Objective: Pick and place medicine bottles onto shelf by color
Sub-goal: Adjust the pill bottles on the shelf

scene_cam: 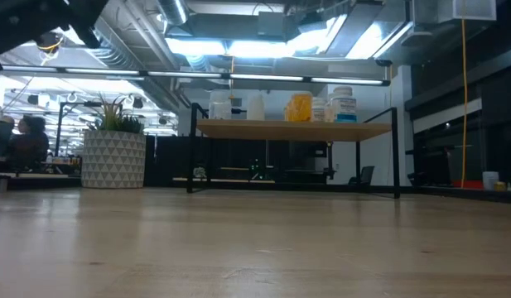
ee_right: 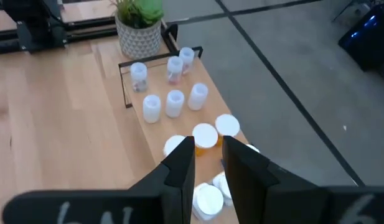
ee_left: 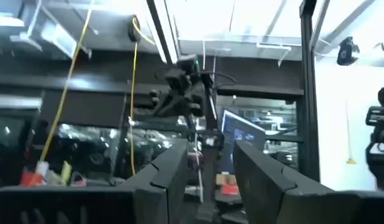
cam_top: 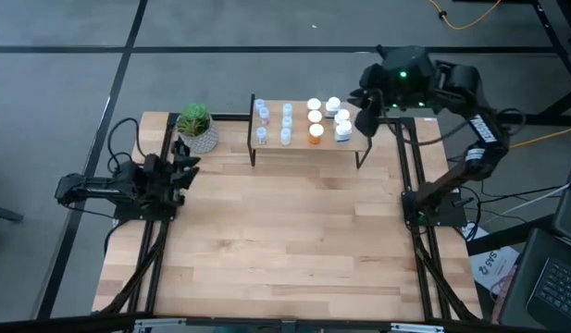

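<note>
Above shelf's right end, we see right gripper fingers slightly apart, pinching nothing; medicine bottles all on shelf (counter bare). Sorting looks finished; next, we'd retract. Left gripper moves at counter's left, fingers apart.

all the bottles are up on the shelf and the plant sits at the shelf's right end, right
Not quite. The bottles are all on the shelf, but the plant sits at its left end, as the high view shows.
</note>
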Available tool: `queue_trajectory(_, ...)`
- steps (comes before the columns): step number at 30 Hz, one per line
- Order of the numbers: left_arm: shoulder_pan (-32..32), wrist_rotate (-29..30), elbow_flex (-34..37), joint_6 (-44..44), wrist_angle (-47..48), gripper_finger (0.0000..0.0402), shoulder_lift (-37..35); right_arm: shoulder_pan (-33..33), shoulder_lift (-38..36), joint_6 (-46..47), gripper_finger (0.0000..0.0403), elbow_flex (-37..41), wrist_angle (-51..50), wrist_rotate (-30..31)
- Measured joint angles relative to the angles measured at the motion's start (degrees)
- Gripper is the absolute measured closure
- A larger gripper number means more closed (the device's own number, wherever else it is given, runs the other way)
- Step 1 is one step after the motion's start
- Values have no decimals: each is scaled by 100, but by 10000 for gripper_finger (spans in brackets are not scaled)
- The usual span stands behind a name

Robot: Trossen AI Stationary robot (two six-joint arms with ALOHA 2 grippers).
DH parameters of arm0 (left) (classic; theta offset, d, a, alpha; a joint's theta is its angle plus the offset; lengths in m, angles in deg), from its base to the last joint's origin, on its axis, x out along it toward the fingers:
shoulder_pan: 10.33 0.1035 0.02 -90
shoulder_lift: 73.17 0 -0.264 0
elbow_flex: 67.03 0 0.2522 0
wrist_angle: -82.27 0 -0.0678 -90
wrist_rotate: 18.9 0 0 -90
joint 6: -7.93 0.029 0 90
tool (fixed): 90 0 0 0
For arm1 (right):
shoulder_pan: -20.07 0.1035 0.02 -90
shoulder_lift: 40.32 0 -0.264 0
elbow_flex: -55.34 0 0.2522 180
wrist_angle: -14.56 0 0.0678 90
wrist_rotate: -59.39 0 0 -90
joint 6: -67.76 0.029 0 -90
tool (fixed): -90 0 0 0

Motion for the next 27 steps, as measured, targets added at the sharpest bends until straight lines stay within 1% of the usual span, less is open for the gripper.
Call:
queue_trajectory(1,0,24,4,65,-57,280,-17,0,-47,-9,318,-2,-25,-2)
queue_trajectory(3,0,512,-75,-47,-85,280,-7,0,-117,-41,318,-2,-132,-2)
queue_trajectory(4,7,729,-148,82,38,280,45,1,-143,-44,318,-1,-192,-2)
queue_trajectory(5,7,784,-220,367,208,280,132,0,-158,-43,318,-2,-289,-2)
queue_trajectory(6,4,763,-279,677,392,280,217,0,-177,-37,318,-2,-387,-2)
queue_trajectory(8,4,559,-430,980,461,280,393,0,-192,9,318,-1,-601,-2)
queue_trajectory(10,2,72,-655,1327,356,280,634,0,-191,122,318,-1,-840,-2)
queue_trajectory(11,-3,-81,-751,1512,362,280,772,0,-189,138,318,0,-932,-2)
queue_trajectory(13,4,-243,-948,1925,414,280,1066,0,-188,137,318,0,-1045,-2)
queue_trajectory(15,12,-236,-1185,2428,347,280,1362,0,-188,133,318,0,-1028,-2)
queue_trajectory(17,72,58,-1472,2553,245,280,1672,0,-188,133,318,0,-1022,-2)
queue_trajectory(18,121,361,-1651,2545,249,280,1840,0,-188,131,318,0,-1021,-2)
queue_trajectory(20,279,1254,-2104,2496,376,280,2261,0,-188,131,318,0,-979,-2)
queue_trajectory(21,379,1720,-2387,2466,650,280,2532,0,-186,133,318,0,-938,-2)
queue_trajectory(23,624,2484,-3040,2285,1751,280,3135,0,-177,141,318,0,-882,-2)
queue_trajectory(24,765,2708,-3381,2207,2392,280,3424,0,-177,142,318,0,-882,-2)
queue_trajectory(25,932,2767,-3794,2199,3063,280,3760,0,-177,143,318,0,-880,-2)
queue_trajectory(27,1219,2669,-4546,2250,4121,280,4412,0,-177,147,318,0,-880,-2)
